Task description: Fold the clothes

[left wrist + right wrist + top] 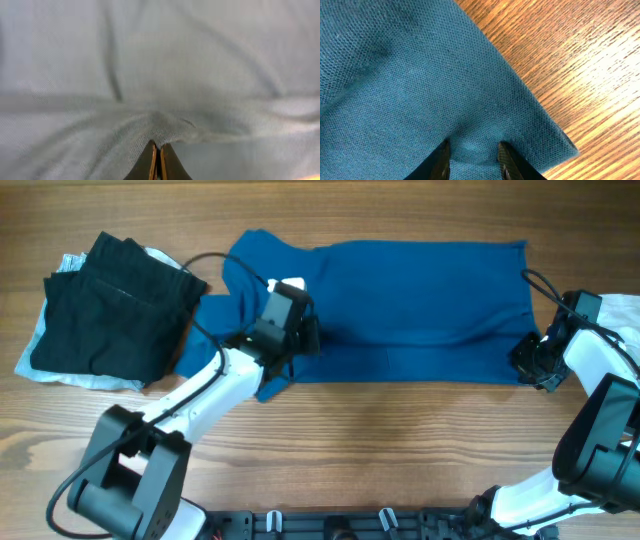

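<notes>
- Left tool (159, 164), closest to its wrist cam: tips pressed together w/ a small pucker of cloth nipped between them. It's clenched on the large plain deep-blue garment (420, 310) of soft cloth, which looks washed-out pale in that view.
- Right tool (474, 162): tips part-way apart, astride the deep-blue garment's near right corner. It's not really gripping, just resting on the cloth.
- Deep-blue garment lies mostly flat on the brown wooden surface (400, 450), long axis running left–right, w/ some bunching at its left end.
- Key relation: left tool sits on the left part, in from the near edge, and right tool is at the opposite end. You've got one arm per end, and most of the cloth lies beyond them toward the far side.
- My read: next is prob. the left tool opening to let go of the cloth, while the right stays put. Left hold looks set for now; the right tool has none.
- Black folded cloth garment (110, 315) sits just beside the left end, atop a pale cloth (60, 370).
</notes>
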`<state>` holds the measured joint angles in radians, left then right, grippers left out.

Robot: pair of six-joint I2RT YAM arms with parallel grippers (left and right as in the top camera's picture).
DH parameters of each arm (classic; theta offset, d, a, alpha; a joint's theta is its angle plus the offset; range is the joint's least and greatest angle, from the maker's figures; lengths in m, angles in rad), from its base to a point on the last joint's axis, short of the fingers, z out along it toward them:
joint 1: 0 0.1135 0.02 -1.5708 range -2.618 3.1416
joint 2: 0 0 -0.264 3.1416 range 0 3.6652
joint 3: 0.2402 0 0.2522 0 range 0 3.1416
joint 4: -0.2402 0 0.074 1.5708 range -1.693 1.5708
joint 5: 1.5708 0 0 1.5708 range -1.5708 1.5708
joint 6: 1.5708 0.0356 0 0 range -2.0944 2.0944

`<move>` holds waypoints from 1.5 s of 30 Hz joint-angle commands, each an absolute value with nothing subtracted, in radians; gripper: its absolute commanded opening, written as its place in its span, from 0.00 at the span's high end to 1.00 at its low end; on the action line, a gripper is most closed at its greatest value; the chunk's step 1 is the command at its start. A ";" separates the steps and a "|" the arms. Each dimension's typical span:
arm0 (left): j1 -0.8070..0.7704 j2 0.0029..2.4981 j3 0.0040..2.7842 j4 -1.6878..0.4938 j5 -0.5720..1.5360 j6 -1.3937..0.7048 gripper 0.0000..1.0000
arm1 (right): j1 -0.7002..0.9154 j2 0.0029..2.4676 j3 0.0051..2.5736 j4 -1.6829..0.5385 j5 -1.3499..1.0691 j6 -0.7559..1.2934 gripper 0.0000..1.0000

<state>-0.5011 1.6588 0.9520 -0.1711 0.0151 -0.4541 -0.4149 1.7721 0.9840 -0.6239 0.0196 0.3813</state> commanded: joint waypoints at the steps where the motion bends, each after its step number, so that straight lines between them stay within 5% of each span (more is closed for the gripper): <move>1: -0.450 1.627 0.976 -0.107 -0.068 -0.448 0.96 | -0.420 1.794 0.946 -0.645 0.071 0.385 0.67; 6: -0.407 1.629 0.976 -0.079 -0.083 -0.448 0.95 | -0.420 1.794 0.946 -0.643 0.071 0.385 0.67; 10: -0.408 1.633 0.976 -0.099 -0.033 -0.448 0.65 | -0.420 1.794 0.946 -0.643 0.071 0.385 0.67; 13: -0.408 1.632 0.976 -0.245 -0.016 -0.449 0.60 | -0.420 1.794 0.946 -0.643 0.070 0.385 0.67; 16: -0.404 1.632 0.976 -0.513 -0.076 -0.449 0.65 | -0.420 1.794 0.946 -0.641 0.070 0.385 0.67; 22: -0.401 1.598 0.976 -0.612 -0.087 -0.459 0.75 | -0.420 1.794 0.946 -0.644 0.069 0.385 0.67; 35: -0.368 1.600 0.974 -0.663 -0.177 -0.567 0.56 | -0.420 1.794 0.946 -0.641 0.067 0.385 0.66; 40: -0.368 1.602 0.975 -0.612 -0.049 -0.580 0.73 | -0.420 1.794 0.946 -0.641 0.067 0.385 0.66; 42: -0.373 1.584 0.981 -0.528 0.176 -0.554 0.67 | -0.420 1.794 0.946 -0.640 0.067 0.385 0.66; 45: -0.421 1.569 0.982 -0.403 0.210 -0.554 0.55 | -0.420 1.794 0.946 -0.640 0.067 0.385 0.66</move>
